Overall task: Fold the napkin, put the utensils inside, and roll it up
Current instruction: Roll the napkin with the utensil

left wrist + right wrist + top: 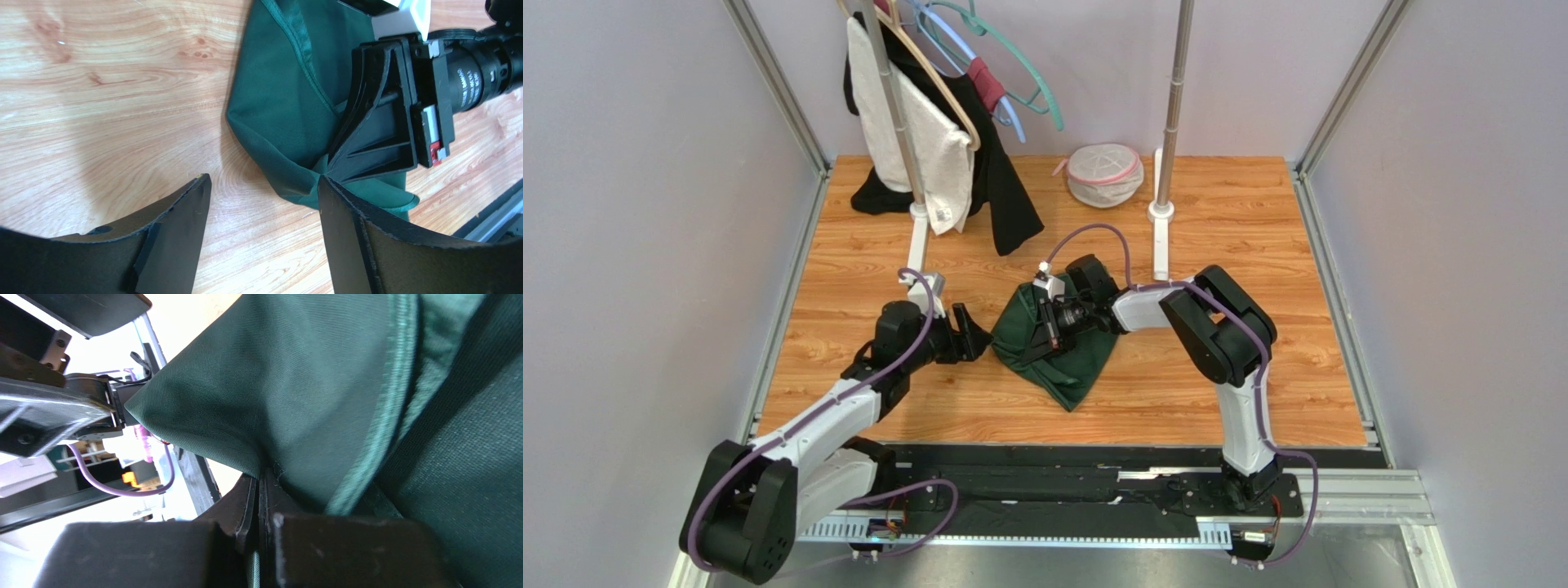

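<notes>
The green napkin [1069,349] lies crumpled on the wooden table [1210,221], near the middle. My right gripper [1048,328] is shut on a fold of the napkin [294,386]; a thin strip of green cloth shows between its pressed jaws. My left gripper [974,337] is open and empty just left of the napkin [282,104], its fingertips [199,184] low over bare wood, the right fingertip touching or almost touching the cloth edge. The right gripper [334,165] also shows in the left wrist view, pinching the cloth. The fork is out of view.
A clothes stand [916,184] with hangers, a white towel [934,141] and black garments [1008,196] stands at the back left. A second pole [1167,135] and a white mesh pouch [1103,174] are at the back centre. Metal frame rails [1333,282] border the table.
</notes>
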